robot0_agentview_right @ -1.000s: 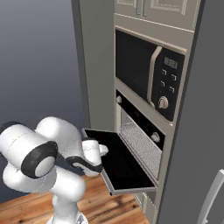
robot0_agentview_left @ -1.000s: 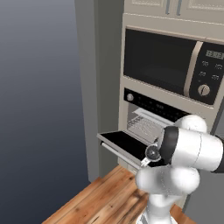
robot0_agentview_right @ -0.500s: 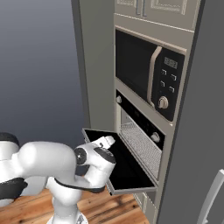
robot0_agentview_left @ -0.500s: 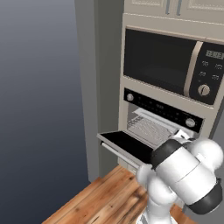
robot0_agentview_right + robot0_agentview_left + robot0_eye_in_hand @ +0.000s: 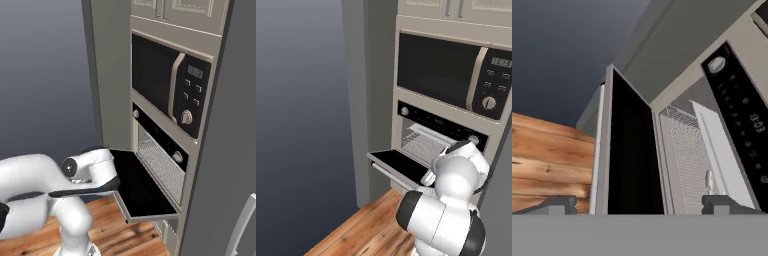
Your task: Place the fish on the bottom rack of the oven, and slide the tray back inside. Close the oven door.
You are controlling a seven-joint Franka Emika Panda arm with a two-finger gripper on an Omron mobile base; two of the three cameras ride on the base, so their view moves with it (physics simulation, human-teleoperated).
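The oven (image 5: 442, 131) has its black oven door (image 5: 142, 192) folded down flat and open. Inside the cavity lies the bottom rack (image 5: 688, 161), a silver wire grid, also seen as the tray (image 5: 162, 167) in the right base view. A small pale oblong thing (image 5: 710, 181) rests on the grid; it may be the fish, but it is too small to tell. My gripper (image 5: 643, 205) is open and holds nothing, with its fingertips (image 5: 559, 205) on either side of the door's edge. The arm (image 5: 92, 167) reaches in by the door's right side.
A black microwave (image 5: 448, 75) with a round dial sits above the oven. A tall grey cabinet side (image 5: 368, 100) stands to the left of the oven. The floor (image 5: 363, 230) below is wooden planks. A pale flat panel (image 5: 718, 152) lies above the rack inside the cavity.
The arm has swung and folded down in front of the oven, bringing the hand to the open door's edge. The door and rack have not moved, and the gripper has stayed open.
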